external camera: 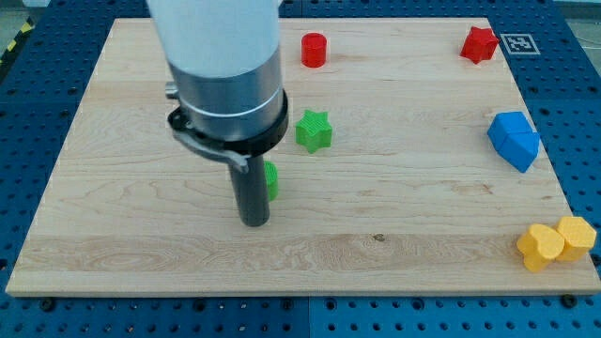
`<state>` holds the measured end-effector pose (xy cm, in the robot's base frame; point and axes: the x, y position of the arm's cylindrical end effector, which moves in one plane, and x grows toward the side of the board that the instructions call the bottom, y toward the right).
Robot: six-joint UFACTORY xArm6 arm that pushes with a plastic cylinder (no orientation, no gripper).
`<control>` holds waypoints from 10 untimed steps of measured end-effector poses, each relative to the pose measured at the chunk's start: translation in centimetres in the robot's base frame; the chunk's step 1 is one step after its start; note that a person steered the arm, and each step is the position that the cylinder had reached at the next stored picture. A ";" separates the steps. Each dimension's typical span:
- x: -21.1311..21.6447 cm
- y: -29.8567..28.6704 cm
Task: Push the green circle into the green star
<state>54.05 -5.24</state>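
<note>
My tip (254, 223) is resting on the tabletop (113, 235) at the green circle's (270, 178) seven o'clock, touching or nearly so; no pincer exists. The green star (314, 130) is sitting near the circle's one o'clock, so I am probably lining up a push that way.

Green circle (271, 179) mostly hidden behind rod.
</note>
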 end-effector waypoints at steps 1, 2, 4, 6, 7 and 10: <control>-3.6 0.2; -4.6 0.0; -8.6 0.2; -9.5 -2.8; -12.2 -5.3; -14.4 0.8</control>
